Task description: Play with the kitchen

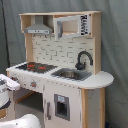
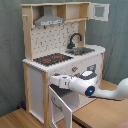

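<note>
The kitchen (image 1: 60,70) (image 2: 60,50) is a tall white and light-wood toy. It has a black-red hob (image 1: 35,66) (image 2: 50,59), a black faucet (image 1: 83,59) (image 2: 74,39) over the sink (image 1: 70,75) (image 2: 82,50), a tile-patterned back and a grey hood (image 1: 37,30) (image 2: 50,21). In the second exterior view my gripper (image 2: 52,80) is at the kitchen's front, just below the counter and above a lower door (image 2: 61,104) that hangs open. In the first exterior view my gripper (image 1: 9,82) shows only at the first exterior view's left edge.
The microwave door (image 1: 84,24) (image 2: 100,11) at the top stands swung open. My white arm (image 2: 95,90) reaches in from the second exterior view's lower right, over a wooden table (image 2: 100,112). A grey curtain (image 1: 115,50) hangs behind the kitchen.
</note>
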Controlling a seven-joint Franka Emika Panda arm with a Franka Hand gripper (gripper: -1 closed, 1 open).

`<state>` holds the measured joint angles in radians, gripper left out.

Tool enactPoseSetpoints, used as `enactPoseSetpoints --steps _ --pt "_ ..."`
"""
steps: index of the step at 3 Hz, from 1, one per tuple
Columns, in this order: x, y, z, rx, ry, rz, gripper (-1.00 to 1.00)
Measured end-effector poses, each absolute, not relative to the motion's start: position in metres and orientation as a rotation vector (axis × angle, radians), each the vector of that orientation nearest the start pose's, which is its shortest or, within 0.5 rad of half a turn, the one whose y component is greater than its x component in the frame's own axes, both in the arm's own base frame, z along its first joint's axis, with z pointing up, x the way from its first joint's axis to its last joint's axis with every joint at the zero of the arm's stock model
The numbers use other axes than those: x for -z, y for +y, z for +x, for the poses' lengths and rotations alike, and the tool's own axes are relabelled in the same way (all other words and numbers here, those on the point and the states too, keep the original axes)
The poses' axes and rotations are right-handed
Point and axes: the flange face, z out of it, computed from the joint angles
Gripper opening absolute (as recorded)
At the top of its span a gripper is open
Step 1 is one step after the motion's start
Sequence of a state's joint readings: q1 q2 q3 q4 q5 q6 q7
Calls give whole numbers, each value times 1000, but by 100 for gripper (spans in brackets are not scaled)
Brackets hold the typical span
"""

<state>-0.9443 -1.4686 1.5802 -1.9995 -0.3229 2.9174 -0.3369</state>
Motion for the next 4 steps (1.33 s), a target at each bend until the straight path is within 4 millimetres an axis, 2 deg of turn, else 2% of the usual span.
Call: enactPoseSetpoints --steps 4 --pt "-333 543 351 -1107 1273 1127 -100"
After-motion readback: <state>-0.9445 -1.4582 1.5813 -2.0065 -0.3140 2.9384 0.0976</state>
